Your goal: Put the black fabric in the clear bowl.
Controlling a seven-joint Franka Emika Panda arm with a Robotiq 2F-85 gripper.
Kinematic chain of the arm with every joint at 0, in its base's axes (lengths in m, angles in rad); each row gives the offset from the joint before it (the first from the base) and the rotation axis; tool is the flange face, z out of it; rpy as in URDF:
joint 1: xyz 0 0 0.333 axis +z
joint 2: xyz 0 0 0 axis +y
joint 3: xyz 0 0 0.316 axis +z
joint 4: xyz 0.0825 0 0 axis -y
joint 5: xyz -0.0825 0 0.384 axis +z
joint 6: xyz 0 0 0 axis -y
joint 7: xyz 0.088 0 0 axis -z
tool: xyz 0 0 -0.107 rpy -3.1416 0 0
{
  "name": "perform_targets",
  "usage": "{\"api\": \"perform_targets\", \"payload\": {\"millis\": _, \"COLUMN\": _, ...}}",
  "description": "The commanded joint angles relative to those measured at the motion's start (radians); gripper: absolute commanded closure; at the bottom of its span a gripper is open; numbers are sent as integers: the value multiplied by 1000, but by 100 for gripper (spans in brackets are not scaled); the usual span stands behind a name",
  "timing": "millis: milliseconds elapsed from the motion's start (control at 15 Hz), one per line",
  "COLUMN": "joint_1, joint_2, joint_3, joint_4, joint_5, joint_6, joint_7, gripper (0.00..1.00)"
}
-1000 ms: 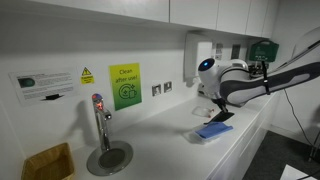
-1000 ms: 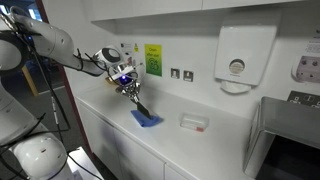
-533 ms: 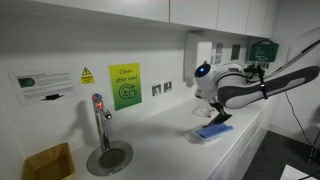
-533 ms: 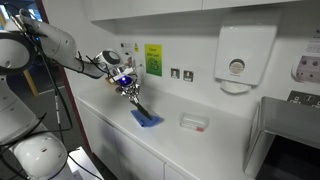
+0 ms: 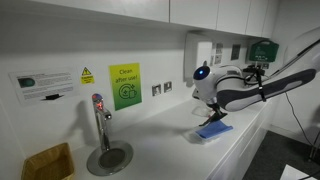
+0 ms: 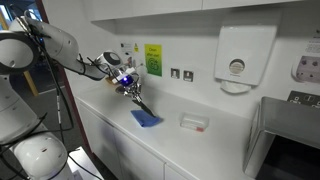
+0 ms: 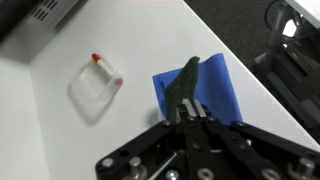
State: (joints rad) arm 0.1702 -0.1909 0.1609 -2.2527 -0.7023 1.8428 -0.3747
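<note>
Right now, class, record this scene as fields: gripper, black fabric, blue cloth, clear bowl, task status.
gripper: shut on the black fabric
black fabric: hangs from the gripper over the blue cloth
blue cloth: draped over a clear box on the white counter
clear bowl: on the counter beside the blue cloth, apart from it, no fabric inside
task status: fabric not yet in the bowl

Green poster (image 5: 124, 86) on wall above back edge of worktop: top line looks like "Clean", line below reads "after use!", round white symbol under them. Beside it, yellow warning-triangle sticker (image 5: 87, 75) and white notice (image 5: 43, 85) with dark print, both illegible. White label (image 6: 305, 65) on wall near worktop's end by the microwave, print too small to read.
</note>
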Motion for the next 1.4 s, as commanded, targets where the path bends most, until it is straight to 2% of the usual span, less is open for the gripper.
{"api": "perform_targets", "payload": {"millis": 0, "joint_1": -1, "joint_2": 5, "joint_3": -3, "joint_4": 5, "joint_5": -53, "joint_6": 51, "joint_7": 24, "gripper": 100}}
{"api": "perform_targets", "payload": {"millis": 400, "joint_1": -1, "joint_2": 16, "joint_3": -2, "joint_4": 4, "joint_5": -58, "joint_6": 90, "joint_7": 44, "gripper": 100}}
{"api": "perform_targets", "payload": {"millis": 1333, "joint_1": 4, "joint_2": 5, "joint_3": 8, "joint_4": 15, "joint_5": -54, "joint_6": 60, "joint_7": 83, "gripper": 100}}
